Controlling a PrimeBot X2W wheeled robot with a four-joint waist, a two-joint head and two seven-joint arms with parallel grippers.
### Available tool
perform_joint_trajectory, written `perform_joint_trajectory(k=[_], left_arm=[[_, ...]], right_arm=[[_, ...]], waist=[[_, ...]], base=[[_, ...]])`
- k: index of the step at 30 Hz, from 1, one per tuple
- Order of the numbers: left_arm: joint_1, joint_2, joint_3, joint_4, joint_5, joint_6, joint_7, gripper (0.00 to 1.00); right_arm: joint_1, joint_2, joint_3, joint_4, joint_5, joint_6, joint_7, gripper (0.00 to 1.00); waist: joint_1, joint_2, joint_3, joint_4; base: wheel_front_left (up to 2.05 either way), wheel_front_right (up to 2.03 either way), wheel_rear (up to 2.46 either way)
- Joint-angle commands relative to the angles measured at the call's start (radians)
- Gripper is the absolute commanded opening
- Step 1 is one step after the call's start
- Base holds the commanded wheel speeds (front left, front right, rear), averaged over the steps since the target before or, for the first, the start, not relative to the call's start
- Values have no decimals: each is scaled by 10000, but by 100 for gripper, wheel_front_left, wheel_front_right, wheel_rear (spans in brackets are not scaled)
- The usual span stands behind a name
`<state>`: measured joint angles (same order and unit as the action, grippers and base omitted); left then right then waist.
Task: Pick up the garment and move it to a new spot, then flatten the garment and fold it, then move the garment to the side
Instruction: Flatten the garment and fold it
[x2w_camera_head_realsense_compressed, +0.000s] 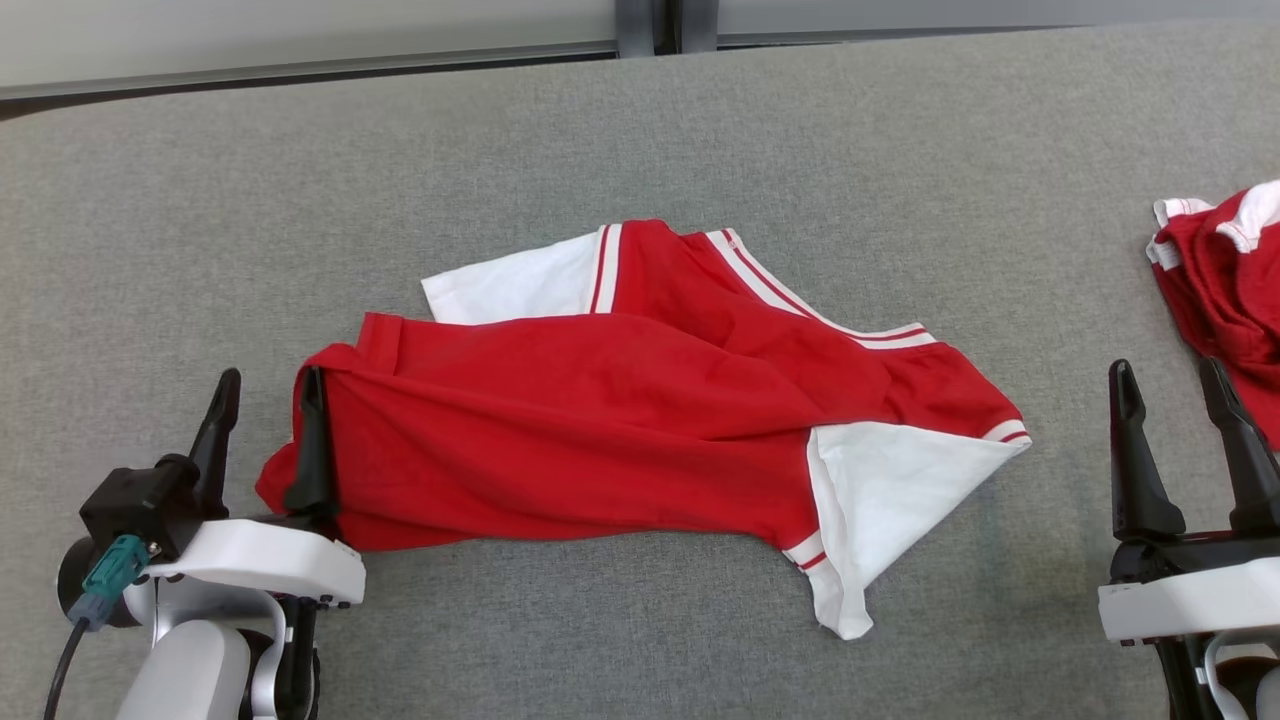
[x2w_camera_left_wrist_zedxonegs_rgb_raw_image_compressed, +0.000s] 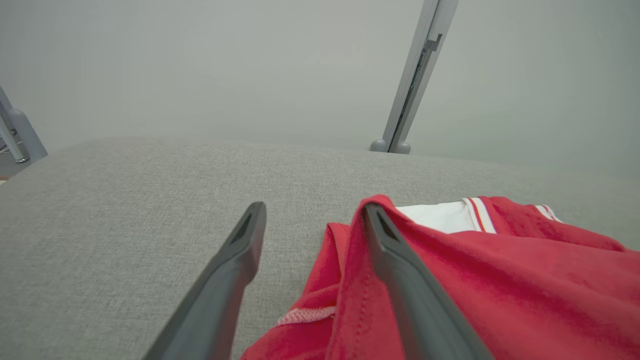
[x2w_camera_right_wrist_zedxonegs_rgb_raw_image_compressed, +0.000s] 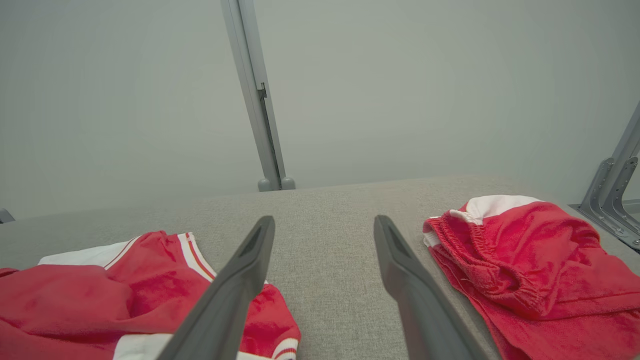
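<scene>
The garment (x2w_camera_head_realsense_compressed: 600, 420) is a red top with white sleeves and striped trim, lying roughly folded across the middle of the grey table (x2w_camera_head_realsense_compressed: 700, 130). My left gripper (x2w_camera_head_realsense_compressed: 272, 378) is open at its left end. Its inner finger (x2w_camera_head_realsense_compressed: 312, 440) touches the red hem, and the outer finger is over bare table. In the left wrist view the garment (x2w_camera_left_wrist_zedxonegs_rgb_raw_image_compressed: 500, 280) bunches up against that finger (x2w_camera_left_wrist_zedxonegs_rgb_raw_image_compressed: 400, 270) of the left gripper (x2w_camera_left_wrist_zedxonegs_rgb_raw_image_compressed: 314, 207), with a little hem between the jaws. My right gripper (x2w_camera_head_realsense_compressed: 1166, 365) is open and holds nothing, just right of the garment's white sleeve. In the right wrist view the right gripper (x2w_camera_right_wrist_zedxonegs_rgb_raw_image_compressed: 325, 220) has the garment (x2w_camera_right_wrist_zedxonegs_rgb_raw_image_compressed: 75, 295) to its left.
A second red and white piece of clothing (x2w_camera_head_realsense_compressed: 1230, 280) lies crumpled at the table's right edge, right of my right gripper, and it is also in the right wrist view (x2w_camera_right_wrist_zedxonegs_rgb_raw_image_compressed: 525, 250). A grey wall with a metal post (x2w_camera_right_wrist_zedxonegs_rgb_raw_image_compressed: 260, 100) runs behind the table's far edge.
</scene>
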<state>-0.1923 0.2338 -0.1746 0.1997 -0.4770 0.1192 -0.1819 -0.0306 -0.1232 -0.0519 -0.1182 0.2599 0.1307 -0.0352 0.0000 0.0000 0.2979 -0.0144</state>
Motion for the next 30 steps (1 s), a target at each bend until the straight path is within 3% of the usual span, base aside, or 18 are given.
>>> perform_joint_trajectory(k=[1,8,22,30], left_arm=[[-100,20,57,-250,209,124,-270,100],[457,2,-23,-1131,810,475,-627,100],[2057,323,-330,-2172,406,799,1278,100],[2287,476,-374,-2727,522,851,1191,100]], right_arm=[[-84,-114,-11,-95,-67,-1,-21,100],[125,-269,108,-157,-217,-1,174,100],[717,-254,315,-255,-111,-1,521,100],[955,-224,272,-316,-75,-1,590,100]], waist=[[0,0,-135,97],[0,0,-754,320],[0,0,-1757,397],[0,0,-2119,440]], base=[[0,0,0],[0,0,0],[0,0,0],[0,0,0]])
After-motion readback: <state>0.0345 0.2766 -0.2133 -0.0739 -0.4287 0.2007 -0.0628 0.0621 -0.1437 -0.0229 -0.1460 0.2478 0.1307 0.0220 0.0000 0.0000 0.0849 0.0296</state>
